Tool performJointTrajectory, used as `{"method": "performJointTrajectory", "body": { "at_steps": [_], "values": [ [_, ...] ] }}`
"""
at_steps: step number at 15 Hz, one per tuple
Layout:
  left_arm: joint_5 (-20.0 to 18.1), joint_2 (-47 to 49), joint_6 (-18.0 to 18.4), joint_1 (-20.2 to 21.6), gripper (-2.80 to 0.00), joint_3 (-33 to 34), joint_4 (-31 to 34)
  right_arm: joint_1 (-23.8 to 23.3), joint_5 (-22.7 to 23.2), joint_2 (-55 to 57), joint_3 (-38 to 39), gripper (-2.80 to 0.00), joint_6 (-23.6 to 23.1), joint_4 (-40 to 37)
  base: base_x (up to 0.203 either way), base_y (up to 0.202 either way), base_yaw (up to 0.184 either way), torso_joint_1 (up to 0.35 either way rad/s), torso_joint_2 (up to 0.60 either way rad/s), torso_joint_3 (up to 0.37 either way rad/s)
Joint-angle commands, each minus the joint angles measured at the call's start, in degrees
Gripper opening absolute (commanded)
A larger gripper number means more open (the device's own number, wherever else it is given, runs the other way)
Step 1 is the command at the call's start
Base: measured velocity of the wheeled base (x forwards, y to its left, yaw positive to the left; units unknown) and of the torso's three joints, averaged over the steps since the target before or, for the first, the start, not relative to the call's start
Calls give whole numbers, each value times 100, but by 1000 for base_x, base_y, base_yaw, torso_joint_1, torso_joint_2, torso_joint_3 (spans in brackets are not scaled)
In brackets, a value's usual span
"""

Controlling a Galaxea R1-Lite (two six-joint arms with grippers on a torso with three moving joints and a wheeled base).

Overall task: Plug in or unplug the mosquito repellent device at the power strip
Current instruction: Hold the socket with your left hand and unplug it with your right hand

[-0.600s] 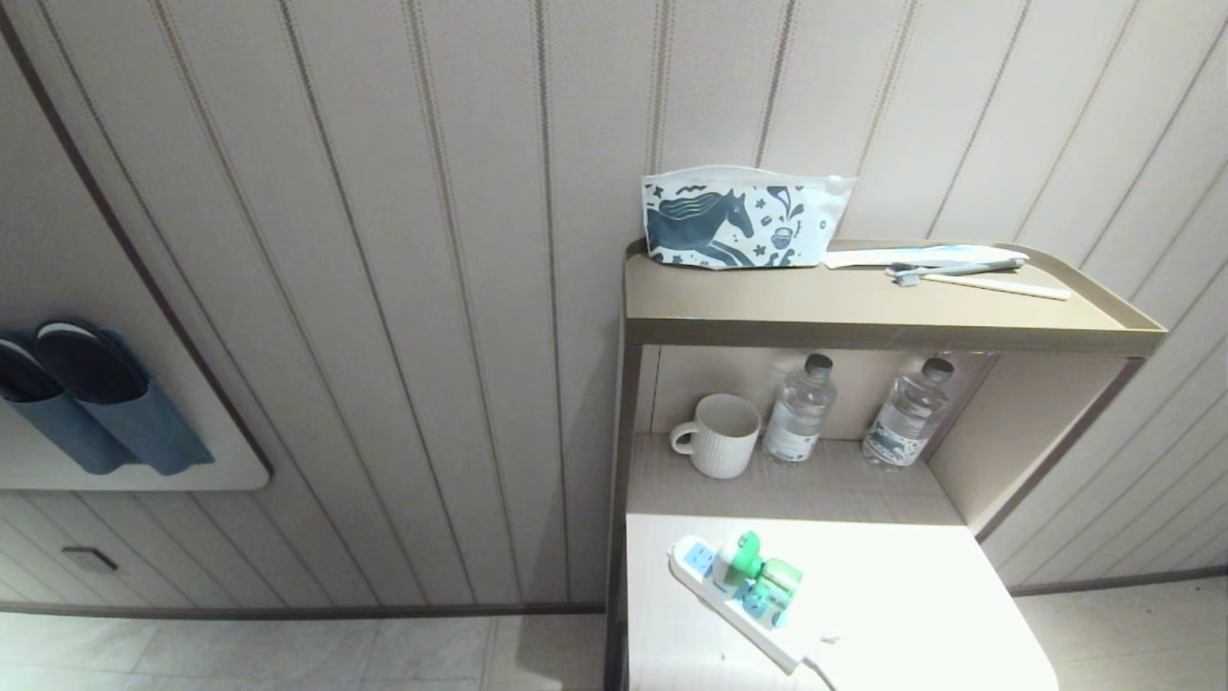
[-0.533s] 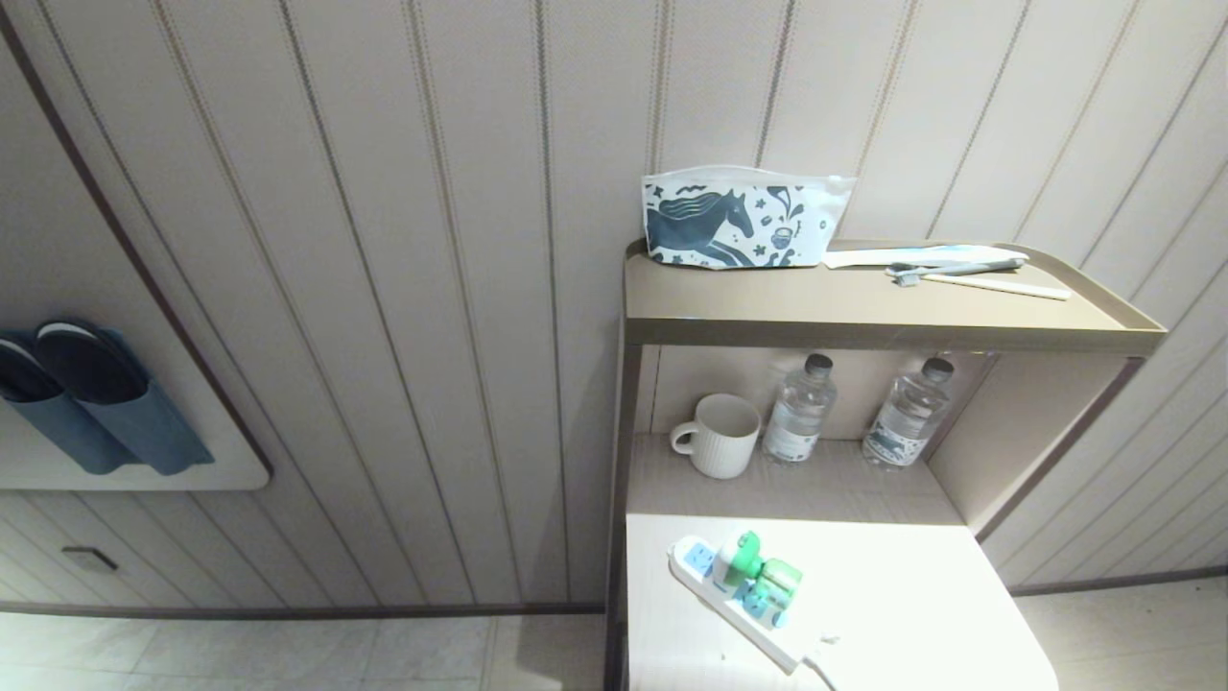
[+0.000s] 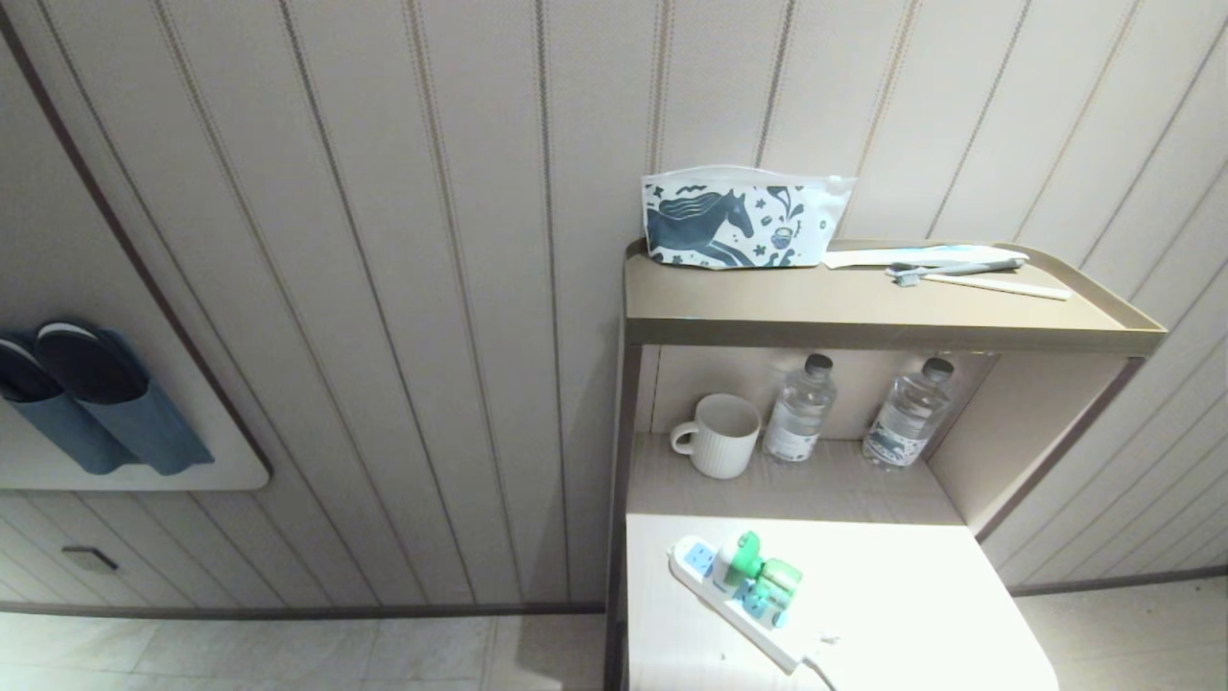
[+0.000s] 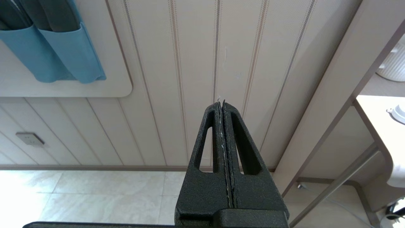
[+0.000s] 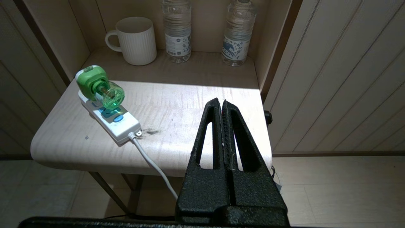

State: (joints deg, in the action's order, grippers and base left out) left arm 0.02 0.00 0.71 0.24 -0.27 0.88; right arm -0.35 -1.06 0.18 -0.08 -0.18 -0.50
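Repellent device [image 5: 100, 88] sits plugged into power strip [image 5: 109, 115] on the surface [image 5: 196, 104], ahead and well apart from right end effector [image 5: 222, 103], pressed together, holding nothing; spread before closing on the green head, then pull straight out.

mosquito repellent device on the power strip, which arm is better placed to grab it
Right, probably. The right gripper faces the mosquito repellent device, plugged into the power strip. The left gripper faces the wall beside the shelf unit. Both jaws are shut.
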Motion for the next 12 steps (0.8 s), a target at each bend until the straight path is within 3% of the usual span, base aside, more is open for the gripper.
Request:
{"method": "performJointTrajectory", "body": {
  "at_steps": [1, 6, 12],
  "values": [
    [6, 0, 0, 2, -280, 0, 0, 7, 55, -2, -248, -280, -24, -73, 0, 0, 0, 0, 0, 0],
    [6, 0, 0, 2, -280, 0, 0, 2, 533, 540, -2425, -280, -11, -1426, 0, 0, 0, 0, 0, 0],
    [6, 0, 0, 2, -280, 0, 0, 197, 844, 3361, -4087, -280, 386, -1866, 0, 0, 0, 0, 0, 0]
  ]
}}
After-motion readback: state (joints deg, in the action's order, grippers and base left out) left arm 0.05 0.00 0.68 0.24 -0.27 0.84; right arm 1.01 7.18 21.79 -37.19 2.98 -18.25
